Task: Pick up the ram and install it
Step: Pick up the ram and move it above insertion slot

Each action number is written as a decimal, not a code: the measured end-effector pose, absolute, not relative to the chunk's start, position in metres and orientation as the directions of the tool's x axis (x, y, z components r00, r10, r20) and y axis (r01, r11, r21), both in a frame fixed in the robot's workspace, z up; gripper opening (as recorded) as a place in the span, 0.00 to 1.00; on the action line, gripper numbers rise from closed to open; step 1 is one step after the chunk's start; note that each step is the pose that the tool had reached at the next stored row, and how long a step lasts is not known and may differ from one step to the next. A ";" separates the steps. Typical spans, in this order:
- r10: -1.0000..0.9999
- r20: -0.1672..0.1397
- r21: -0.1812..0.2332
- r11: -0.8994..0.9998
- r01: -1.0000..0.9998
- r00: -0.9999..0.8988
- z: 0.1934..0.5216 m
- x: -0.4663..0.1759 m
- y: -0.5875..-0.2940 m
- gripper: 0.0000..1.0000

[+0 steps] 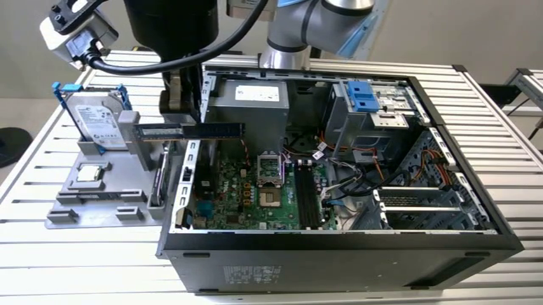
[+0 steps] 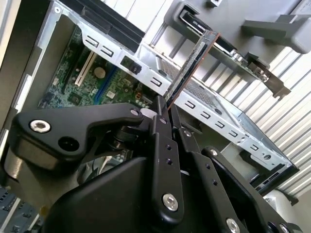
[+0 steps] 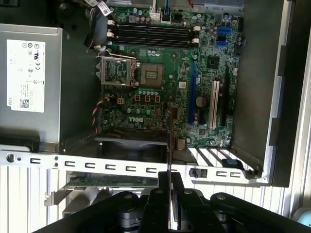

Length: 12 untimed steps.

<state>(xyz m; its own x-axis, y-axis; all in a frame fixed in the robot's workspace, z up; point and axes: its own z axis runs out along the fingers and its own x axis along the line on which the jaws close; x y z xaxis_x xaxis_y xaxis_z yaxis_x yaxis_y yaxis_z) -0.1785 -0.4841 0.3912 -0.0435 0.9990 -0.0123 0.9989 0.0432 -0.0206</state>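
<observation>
The ram (image 1: pixel 216 130) is a thin dark stick with black chips, hanging level in the air over the case's wall on the exterior view's left. My gripper (image 1: pixel 183 118) is shut on it near its middle. In both wrist views the stick shows edge-on, running out from between my fingertips (image 2: pixel 163 110) as a narrow strip (image 2: pixel 192 63) and as a thin line (image 3: pixel 169 141) above the motherboard (image 3: pixel 160 87). The black memory slots (image 3: pixel 153 35) lie farther across the board, well apart from the stick, and appear beside the processor socket (image 1: pixel 306 197).
The open computer case (image 1: pixel 339 244) lies on a slatted table. A grey fixture (image 1: pixel 93 206) on the exterior view's left holds a hard drive (image 1: pixel 98 124), a processor chip (image 1: pixel 91 173) and a card (image 1: pixel 158 184). The power supply (image 1: pixel 250 101), drive cage (image 1: pixel 373 105) and cables crowd the case.
</observation>
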 end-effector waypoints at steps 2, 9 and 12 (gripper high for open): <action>0.999 -0.012 -0.021 0.043 0.999 -0.043 0.391 -0.176 -0.484 0.00; 0.999 -0.012 -0.021 0.043 0.999 -0.043 0.391 -0.167 -0.484 0.00; 0.999 -0.012 -0.021 0.043 0.999 -0.043 0.391 -0.164 -0.484 0.00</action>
